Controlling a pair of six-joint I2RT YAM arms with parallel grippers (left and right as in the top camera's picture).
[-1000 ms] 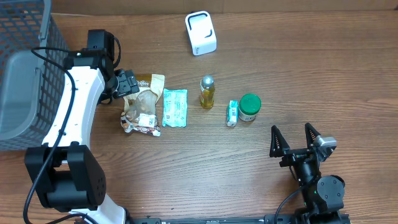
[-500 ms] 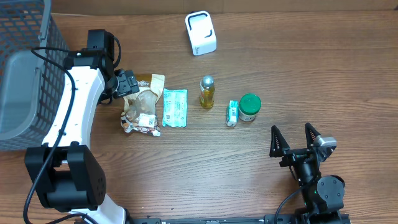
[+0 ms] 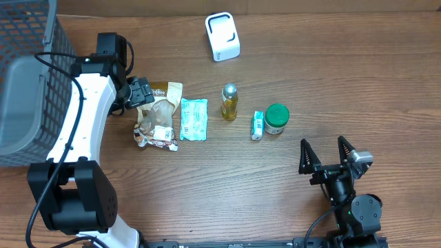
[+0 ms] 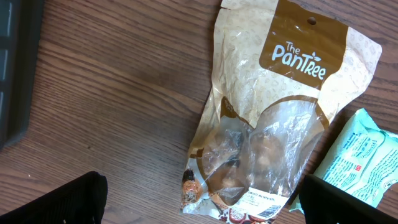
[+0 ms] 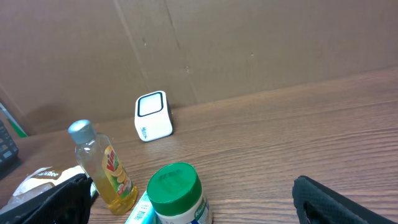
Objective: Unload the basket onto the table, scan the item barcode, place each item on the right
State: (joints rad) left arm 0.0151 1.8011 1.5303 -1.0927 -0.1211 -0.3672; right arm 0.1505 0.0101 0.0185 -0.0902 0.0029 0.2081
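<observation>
A tan "The PanTree" snack bag lies flat on the wooden table, its white barcode label at the near end. My left gripper hovers open over the bag's upper left; in the left wrist view the left gripper straddles the bag's lower end without touching it. The white barcode scanner stands at the back centre, also seen as the scanner from the right wrist. My right gripper rests open and empty at the front right, far from the bag.
A teal packet, a yellow bottle, a small box and a green-lidded jar lie in a row right of the bag. A grey plastic basket fills the left edge.
</observation>
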